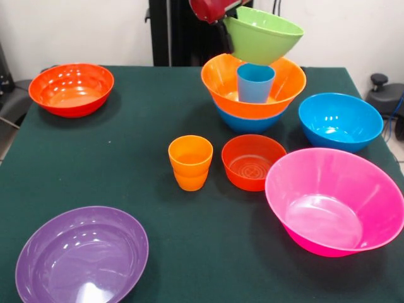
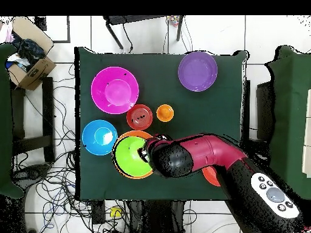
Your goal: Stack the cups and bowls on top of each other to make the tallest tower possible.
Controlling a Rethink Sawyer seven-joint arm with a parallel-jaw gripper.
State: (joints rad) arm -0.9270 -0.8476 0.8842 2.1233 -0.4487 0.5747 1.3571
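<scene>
We see a dark green cloth-covered table carrying a purple plastic bowl, a large pink bowl, two red-orange bowls, a single orange cup.

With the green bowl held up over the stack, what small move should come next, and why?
Probably a short, level descent. The tool grips the lime green bowl by its rim, tilted, above the light blue cup that stands in the orange bowl on a blue bowl. Levelled and lowered, it could rest on the cup.
</scene>
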